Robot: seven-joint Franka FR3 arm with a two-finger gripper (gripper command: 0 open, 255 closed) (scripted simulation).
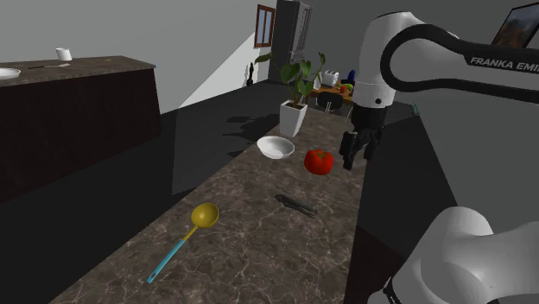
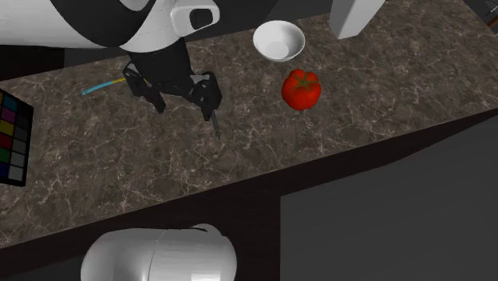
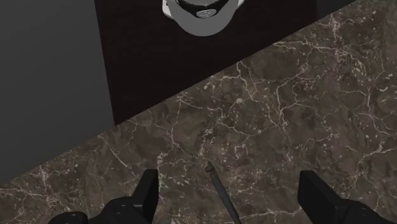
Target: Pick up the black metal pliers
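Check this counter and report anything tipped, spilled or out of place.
Nothing stands out. The white bowl sits upright. The red tomato, the yellow spoon and the dark pliers rest on the marble counter with no spill around them, and the potted plant stands straight. The open gripper hovers above the counter.

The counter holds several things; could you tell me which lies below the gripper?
The slim dark pliers, lying below between the gripper's open fingers; tomato, bowl and spoon sit aside.

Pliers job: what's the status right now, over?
Gripper open, empty, above the counter. Pliers flat on the counter, below the gripper, untouched. Tomato and bowl off to the side, nothing in the way.
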